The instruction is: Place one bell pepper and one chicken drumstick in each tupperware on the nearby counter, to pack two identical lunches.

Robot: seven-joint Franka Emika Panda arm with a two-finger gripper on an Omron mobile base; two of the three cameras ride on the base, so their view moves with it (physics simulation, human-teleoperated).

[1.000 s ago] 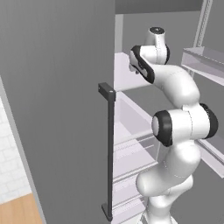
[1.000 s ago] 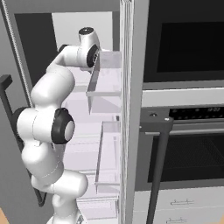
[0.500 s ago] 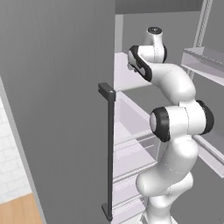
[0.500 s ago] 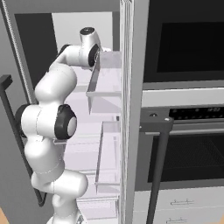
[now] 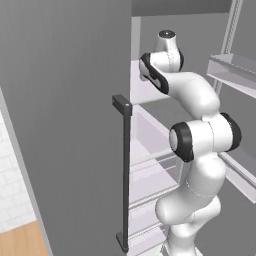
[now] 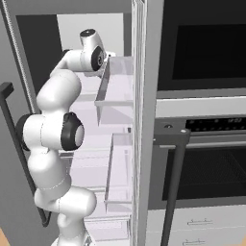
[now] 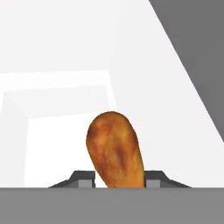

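Fridge shelf (image 7: 65,100) bare round drumstick (image 7: 114,151); side wall (image 7: 192,57) crowds right, door bins (image 6: 115,84) nearby.

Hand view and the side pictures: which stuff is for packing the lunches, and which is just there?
For the job:
- chicken drumstick, between the tips of the gripper, which look closed on it
- fridge shelf it sits over

Just there:
- open fridge door with its dark handle
- door bins
- oven beside the fridge
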